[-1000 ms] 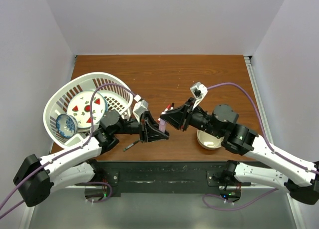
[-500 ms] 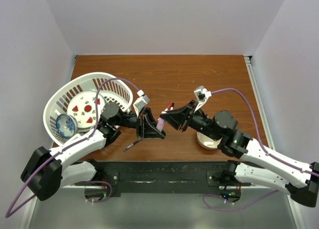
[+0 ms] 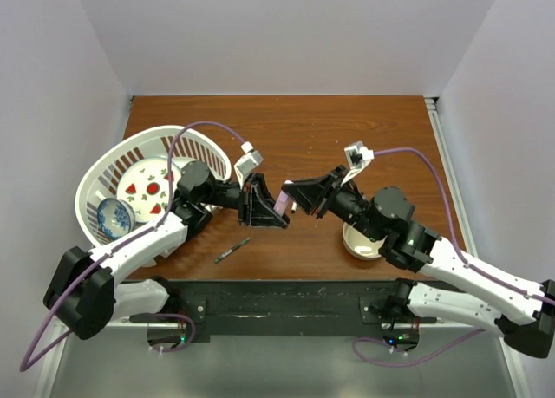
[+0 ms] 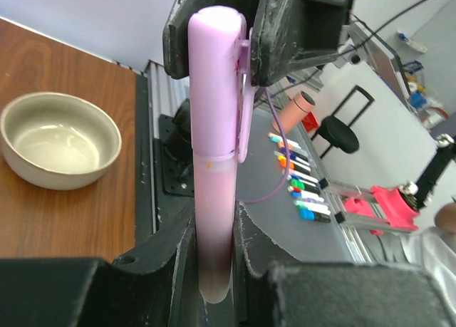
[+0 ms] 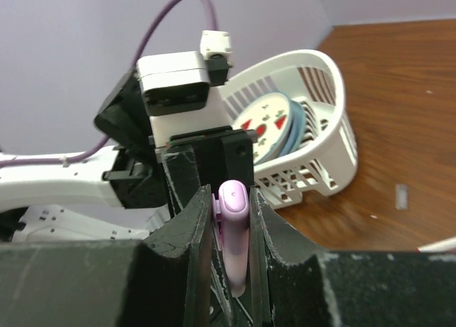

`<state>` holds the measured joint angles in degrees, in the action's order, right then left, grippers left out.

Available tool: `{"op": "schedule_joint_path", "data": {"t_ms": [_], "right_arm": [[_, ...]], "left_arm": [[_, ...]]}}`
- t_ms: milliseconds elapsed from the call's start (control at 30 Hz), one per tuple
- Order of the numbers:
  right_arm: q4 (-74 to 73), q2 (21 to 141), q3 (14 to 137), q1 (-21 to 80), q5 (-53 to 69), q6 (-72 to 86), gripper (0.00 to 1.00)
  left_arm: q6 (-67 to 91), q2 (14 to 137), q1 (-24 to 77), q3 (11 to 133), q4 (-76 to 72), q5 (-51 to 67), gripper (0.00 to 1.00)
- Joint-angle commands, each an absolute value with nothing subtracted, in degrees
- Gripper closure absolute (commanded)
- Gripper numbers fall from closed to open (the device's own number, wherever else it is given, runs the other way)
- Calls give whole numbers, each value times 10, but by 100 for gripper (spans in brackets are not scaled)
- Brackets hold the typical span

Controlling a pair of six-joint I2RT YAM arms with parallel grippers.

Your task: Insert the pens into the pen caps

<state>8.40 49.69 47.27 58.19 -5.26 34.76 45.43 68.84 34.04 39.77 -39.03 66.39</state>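
Thick pink pen (image 4: 214,220) is held clear of the table (image 3: 364,146), with the pale pink cap (image 4: 216,78) seated on one end. Thin dark grey pen (image 3: 232,250) lies slanted on the table.

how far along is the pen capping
Done, apparently: pale pink clip cap seated on the thick pink pen. In hand: left jaws hold its barrel, right jaws the cap. Left: thin dark grey pen lying on the brown wooden table; other pens unseen.

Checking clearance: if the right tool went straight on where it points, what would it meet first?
Probably the left tool, facing the right tool head-on; both grip the pink pen spanning the gap.
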Motion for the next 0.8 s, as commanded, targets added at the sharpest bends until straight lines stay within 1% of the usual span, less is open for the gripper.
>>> {"op": "schedule_joint_path", "data": {"t_ms": [0, 33, 100, 167, 200, 233, 333, 400, 433, 500, 533, 667, 767], "right_arm": [[-156, 527, 538, 625, -41, 341, 98], [-155, 531, 557, 626, -47, 333, 96], [-147, 539, 570, 626, -48, 310, 84], [-142, 553, 585, 626, -48, 303, 67], [-132, 557, 586, 625, -48, 300, 57], [-126, 558, 586, 625, -51, 300, 53], [-106, 565, 586, 625, -63, 295, 51], [-89, 569, 586, 625, -68, 292, 53], [-82, 572, 585, 625, -70, 292, 57], [-53, 577, 580, 625, -79, 293, 58], [-44, 577, 574, 625, -84, 295, 54], [-15, 577, 566, 625, -117, 303, 44], [-3, 580, 563, 625, -148, 308, 42]], "left_arm": [[467, 686, 311, 435, -453, 477, 100], [475, 686, 311, 417, -465, 482, 100], [494, 680, 311, 403, -498, 495, 100], [500, 674, 313, 391, -511, 506, 100], [502, 672, 314, 389, -512, 509, 100], [502, 668, 314, 384, -512, 512, 100], [509, 657, 316, 374, -526, 526, 100], [518, 654, 318, 372, -538, 532, 100], [519, 654, 319, 368, -543, 538, 100], [522, 650, 322, 367, -548, 544, 100], [522, 649, 323, 363, -549, 549, 100], [527, 638, 323, 348, -571, 560, 100], [540, 634, 324, 338, -595, 570, 100]]}}
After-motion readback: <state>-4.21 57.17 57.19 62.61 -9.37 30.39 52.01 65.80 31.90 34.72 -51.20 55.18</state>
